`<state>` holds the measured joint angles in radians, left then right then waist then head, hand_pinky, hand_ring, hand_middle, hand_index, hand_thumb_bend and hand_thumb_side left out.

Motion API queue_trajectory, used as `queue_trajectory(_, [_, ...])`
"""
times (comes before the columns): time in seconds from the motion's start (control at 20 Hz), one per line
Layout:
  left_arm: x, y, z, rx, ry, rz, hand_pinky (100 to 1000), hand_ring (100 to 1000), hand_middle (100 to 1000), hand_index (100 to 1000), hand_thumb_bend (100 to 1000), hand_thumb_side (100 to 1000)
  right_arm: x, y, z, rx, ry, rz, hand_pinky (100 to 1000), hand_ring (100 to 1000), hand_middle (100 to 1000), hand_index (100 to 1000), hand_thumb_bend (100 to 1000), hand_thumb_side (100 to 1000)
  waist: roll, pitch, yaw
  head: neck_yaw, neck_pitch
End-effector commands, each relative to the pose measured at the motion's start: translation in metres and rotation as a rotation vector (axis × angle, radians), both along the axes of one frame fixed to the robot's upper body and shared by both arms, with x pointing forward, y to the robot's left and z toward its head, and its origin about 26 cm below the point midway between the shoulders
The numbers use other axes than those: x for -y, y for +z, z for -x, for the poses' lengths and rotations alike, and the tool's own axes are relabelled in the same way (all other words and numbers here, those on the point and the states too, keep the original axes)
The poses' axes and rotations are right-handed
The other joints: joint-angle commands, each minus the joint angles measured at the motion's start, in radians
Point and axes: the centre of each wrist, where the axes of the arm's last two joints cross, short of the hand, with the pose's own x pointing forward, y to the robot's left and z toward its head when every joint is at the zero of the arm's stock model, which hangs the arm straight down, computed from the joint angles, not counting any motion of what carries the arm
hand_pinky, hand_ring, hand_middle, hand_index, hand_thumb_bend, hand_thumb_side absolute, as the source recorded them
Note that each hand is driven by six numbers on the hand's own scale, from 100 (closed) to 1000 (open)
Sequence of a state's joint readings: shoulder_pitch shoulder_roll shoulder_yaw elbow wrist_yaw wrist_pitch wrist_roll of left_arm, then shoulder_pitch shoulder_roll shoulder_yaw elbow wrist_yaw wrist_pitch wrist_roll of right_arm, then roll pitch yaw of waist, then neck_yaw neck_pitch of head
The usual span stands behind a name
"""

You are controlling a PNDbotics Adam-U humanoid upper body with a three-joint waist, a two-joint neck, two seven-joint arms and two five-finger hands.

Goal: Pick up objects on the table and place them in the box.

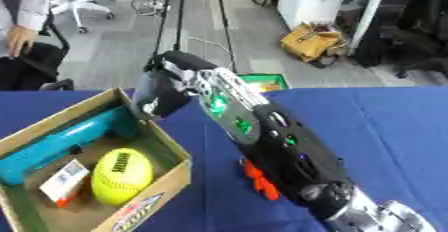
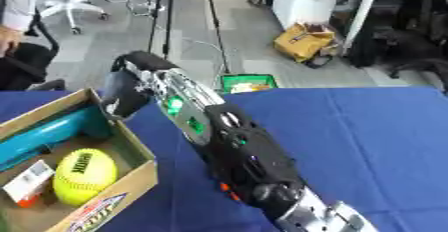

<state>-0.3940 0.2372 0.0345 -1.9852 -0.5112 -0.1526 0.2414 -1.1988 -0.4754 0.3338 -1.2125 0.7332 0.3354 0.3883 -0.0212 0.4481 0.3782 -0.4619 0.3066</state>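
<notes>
An open cardboard box (image 1: 172, 148) stands at the table's left. Inside lie a long teal object (image 1: 66, 143), a yellow softball (image 1: 122, 175) and a small white and orange pack (image 1: 64, 182). My right arm crosses from the lower right up to the box's far right corner. There my right hand (image 1: 160, 96) hangs over the rim, fingers pointing down and relaxed, with nothing seen in them. An orange object (image 1: 261, 178) lies on the blue cloth, partly hidden under my forearm. A green object (image 2: 248, 83) sits at the table's far edge. My left hand shows in no view.
The blue tablecloth (image 1: 385, 126) stretches out right of my arm. Beyond the table are a tripod (image 1: 179, 21), an office chair (image 1: 83, 3) and a yellow bag (image 1: 308, 42) on the floor. A person sits at the far left edge.
</notes>
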Motion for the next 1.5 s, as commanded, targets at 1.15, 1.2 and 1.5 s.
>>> queue_trajectory(1.15, [-0.002,0.003,0.003,0.013,-0.001,0.001,1000,913,971,858,100,829,-0.039,0.024,0.038,0.112,0.104,-0.004,100,460,443,461,100,306,0.020,-0.045,-0.009,-0.029,-0.022])
queue_trajectory(1.2, [-0.002,0.003,0.003,0.012,-0.002,0.001,1000,913,971,858,100,829,-0.039,0.028,0.042,0.125,0.099,-0.014,100,460,443,461,100,306,0.021,-0.047,-0.011,-0.029,-0.022])
queue_trajectory(1.5, [-0.002,0.002,0.003,0.007,-0.001,-0.001,1000,913,970,858,100,827,-0.042,0.046,0.071,0.188,0.110,-0.046,100,457,443,461,100,308,0.027,-0.059,-0.017,-0.034,-0.014])
